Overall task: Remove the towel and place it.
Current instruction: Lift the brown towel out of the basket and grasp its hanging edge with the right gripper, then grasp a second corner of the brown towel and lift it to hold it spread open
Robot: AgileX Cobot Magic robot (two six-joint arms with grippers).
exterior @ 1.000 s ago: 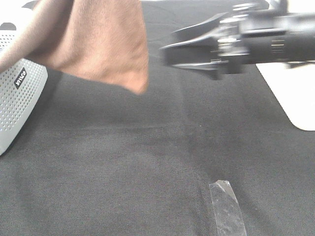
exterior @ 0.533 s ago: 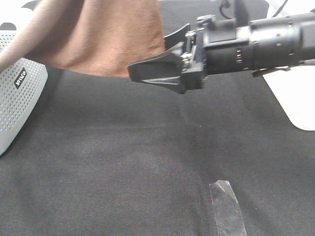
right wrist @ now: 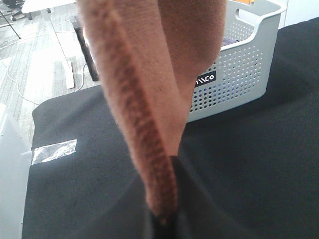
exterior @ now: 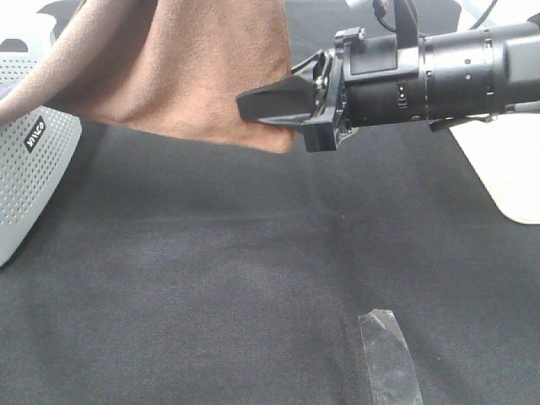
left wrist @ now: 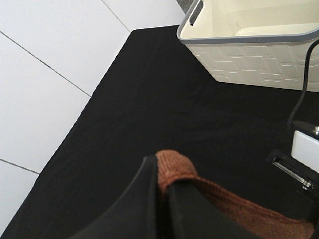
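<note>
The brown towel (exterior: 194,67) hangs in the air over the black table cover at the back left, its top out of frame. My right gripper (exterior: 257,105) reaches in from the right and is shut on the towel's lower right edge. The right wrist view shows the stitched edge (right wrist: 144,124) running down into the closed fingers of the right gripper (right wrist: 164,219). In the left wrist view my left gripper (left wrist: 163,181) is shut on a rounded towel corner (left wrist: 172,167), held above the table. The left gripper is out of the exterior view.
A white perforated basket (exterior: 25,160) stands at the left edge, partly under the towel; it also shows in the right wrist view (right wrist: 239,69). A cream bin (left wrist: 259,45) stands at the right. Clear tape (exterior: 388,363) is stuck to the cover.
My right gripper has moved left to the towel's hanging edge and shut on it. The towel's lower edge is now pulled rightward and spread wider.
</note>
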